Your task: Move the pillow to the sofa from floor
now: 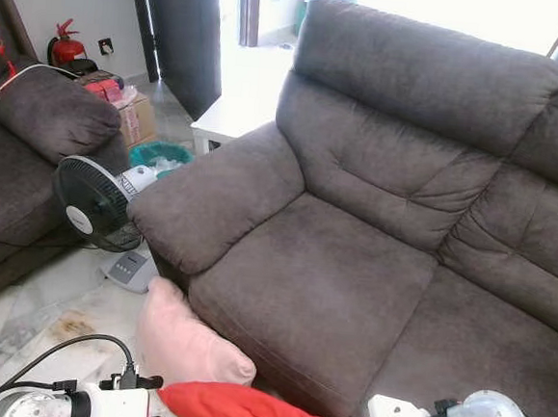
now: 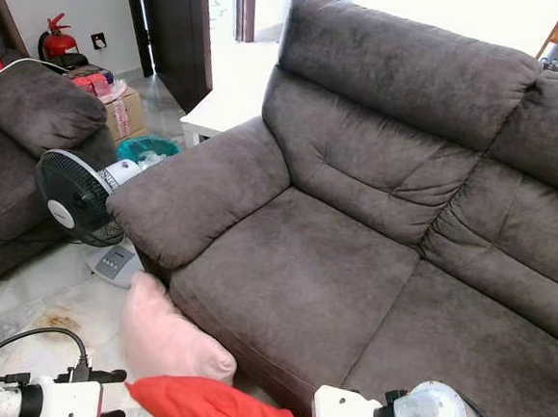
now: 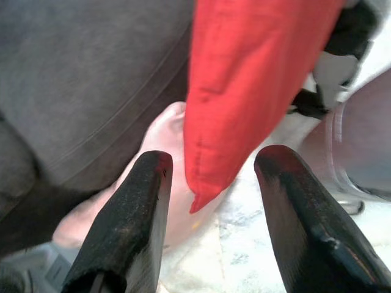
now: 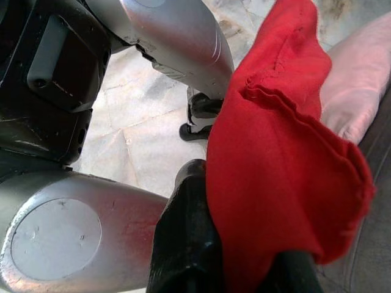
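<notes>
Right wrist view: the right gripper (image 4: 244, 268) pinches the red pillow (image 4: 281, 152) to lift it toward the sofa (image 1: 351, 272); the left gripper (image 3: 214, 201) gapes, empty.

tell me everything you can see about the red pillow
The red pillow is a soft cushion in plain bright red cloth with a stitched seam edge, limp and creased. It is off the floor, held before the sofa's front edge. The right gripper is shut on one end, cloth bunched over its fingers. Its free pointed corner hangs between the open fingers of the left gripper, above the pink pillow on the floor.
</notes>
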Robot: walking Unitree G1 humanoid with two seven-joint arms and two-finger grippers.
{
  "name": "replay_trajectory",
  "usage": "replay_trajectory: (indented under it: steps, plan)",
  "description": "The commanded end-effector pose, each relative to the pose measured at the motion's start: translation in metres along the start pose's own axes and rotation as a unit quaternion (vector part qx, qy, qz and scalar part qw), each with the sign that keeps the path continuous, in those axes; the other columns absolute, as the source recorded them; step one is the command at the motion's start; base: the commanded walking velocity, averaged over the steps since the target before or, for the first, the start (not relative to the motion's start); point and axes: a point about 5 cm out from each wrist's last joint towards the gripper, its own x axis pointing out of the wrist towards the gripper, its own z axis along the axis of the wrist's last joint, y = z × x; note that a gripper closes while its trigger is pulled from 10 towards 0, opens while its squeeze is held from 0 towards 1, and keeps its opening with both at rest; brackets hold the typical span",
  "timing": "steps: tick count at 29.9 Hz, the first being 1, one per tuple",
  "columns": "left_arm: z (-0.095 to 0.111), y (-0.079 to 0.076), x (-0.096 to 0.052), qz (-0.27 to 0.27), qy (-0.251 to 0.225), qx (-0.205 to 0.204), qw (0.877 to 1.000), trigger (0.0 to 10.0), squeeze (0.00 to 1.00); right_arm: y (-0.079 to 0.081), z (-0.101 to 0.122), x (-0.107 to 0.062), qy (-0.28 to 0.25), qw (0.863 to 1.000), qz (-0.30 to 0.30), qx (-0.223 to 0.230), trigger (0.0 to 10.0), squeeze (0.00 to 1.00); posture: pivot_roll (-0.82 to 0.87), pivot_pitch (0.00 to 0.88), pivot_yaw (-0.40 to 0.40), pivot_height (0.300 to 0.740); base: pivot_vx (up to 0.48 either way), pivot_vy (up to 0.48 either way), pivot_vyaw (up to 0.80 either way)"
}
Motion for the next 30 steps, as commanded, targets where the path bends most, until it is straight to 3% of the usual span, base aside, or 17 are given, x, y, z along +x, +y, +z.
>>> replay_trajectory:
  steps: [1,6,13,17,19,20,23,25,30]
  plan:
    - [-0.003,-0.006,-0.003,-0.033,0.006,0.014,0.999,10.0,0.0,0.0,0.015,-0.007,-0.023,0.999,0.008,-0.034,10.0,0.0,0.12,0.0,-0.069,0.74,0.0,0.0,0.0]
    - [-0.01,-0.01,-0.004,-0.063,0.019,0.026,0.998,10.0,0.0,-0.001,0.019,-0.012,-0.026,0.999,0.005,-0.041,10.0,0.0,0.11,0.002,-0.072,0.74,0.0,0.0,0.0]
    - [-0.014,0.002,0.007,-0.037,0.04,0.023,0.998,10.0,0.0,0.0,0.025,-0.016,-0.031,0.998,0.007,-0.047,10.0,0.0,0.1,0.009,-0.078,0.74,0.0,0.0,0.0]
    - [-0.016,0.011,0.013,0.023,0.046,-0.004,0.999,10.0,0.0,-0.002,0.027,-0.021,-0.03,0.998,-0.001,-0.053,10.0,0.0,0.1,0.014,-0.081,0.74,0.0,0.0,0.0]
    - [-0.016,0.019,0.016,0.072,0.042,-0.045,0.996,10.0,0.0,-0.005,0.027,-0.024,-0.037,0.998,-0.021,-0.048,10.0,0.0,0.09,0.015,-0.083,0.74,0.0,0.0,0.0]
    - [-0.014,0.025,0.019,0.118,0.028,-0.084,0.989,10.0,0.0,-0.01,0.029,-0.025,-0.053,0.996,-0.048,-0.045,10.0,0.0,0.09,0.016,-0.086,0.74,0.0,0.0,0.0]
    - [-0.011,0.028,0.021,0.151,0.011,-0.116,0.982,10.0,0.0,-0.019,0.032,-0.025,-0.075,0.992,-0.096,-0.045,10.0,0.0,0.09,0.017,-0.087,0.74,0.0,0.0,0.0]
    - [-0.009,0.028,0.024,0.173,-0.003,-0.133,0.976,10.0,0.0,-0.03,0.036,-0.024,-0.114,0.981,-0.155,-0.032,10.0,0.0,0.09,0.016,-0.088,0.74,0.0,0.0,0.0]
    - [0.001,0.028,0.031,0.22,-0.041,-0.169,0.96,10.0,0.0,-0.051,0.032,-0.019,-0.187,0.938,-0.292,0.016,10.0,0.0,0.1,0.02,-0.087,0.74,0.0,0.0,0.0]
